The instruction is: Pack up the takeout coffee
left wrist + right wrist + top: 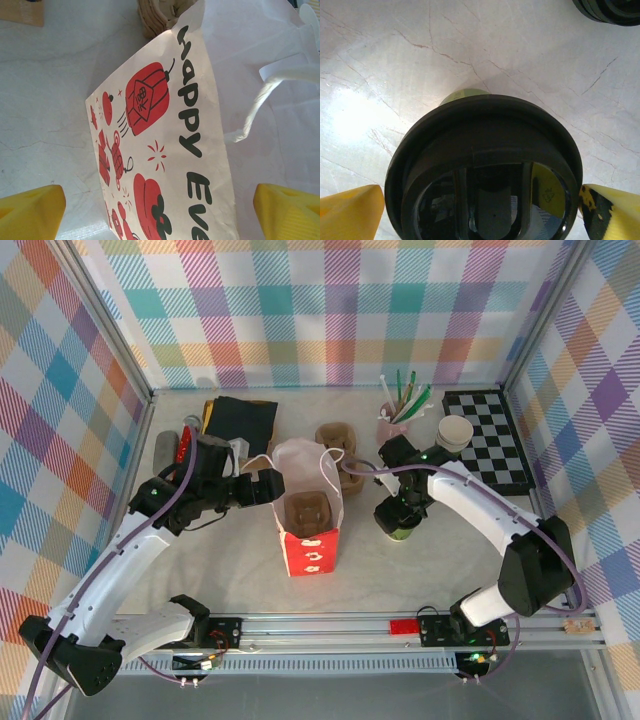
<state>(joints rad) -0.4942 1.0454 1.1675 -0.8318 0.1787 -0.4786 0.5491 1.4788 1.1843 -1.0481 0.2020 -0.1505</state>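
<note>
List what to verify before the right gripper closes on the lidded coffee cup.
1. Right gripper open: ok, fingers stand either side of the black lid.
2. Takeout coffee upright with lid on: ok.
3. Cup centred between the fingers: ok, the lid nearly fills the gap.
4. Paper bag standing, mouth open: ok.
5. Left gripper holding the bag: not ok, jaws open, facing its printed side.
6. Free slot in the cardboard cup carrier inside the bag: ok.
</note>
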